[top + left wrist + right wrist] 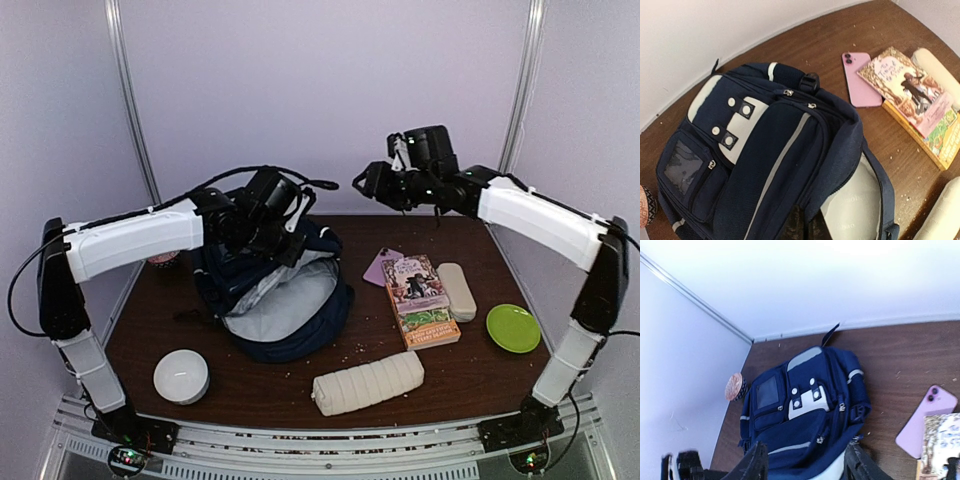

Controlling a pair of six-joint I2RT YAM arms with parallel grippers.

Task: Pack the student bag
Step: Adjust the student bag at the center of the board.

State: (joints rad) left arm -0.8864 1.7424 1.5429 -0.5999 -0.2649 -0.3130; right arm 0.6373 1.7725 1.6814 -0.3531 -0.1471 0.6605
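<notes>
Brown tabletop [470,375] between pale walls, with the student bag [285,310] on its left half, toward the back edge.
Lies with the mouth gaping toward the near edge and shows grey lining. Over its top, left gripper [292,238] closed tight at the dark cloth; a real pinch on the cloth not possible to tell. Right gripper [365,182] high above the back edge, fingers [756,462] apart, holding nothing. On the right half: pink phone [381,266], book [420,298] touching it, white case [458,290] just beside the book, green plate [513,327] near the right edge. Along the near edge, white ribbed pouch [368,382] and white round disc [181,376].
</notes>
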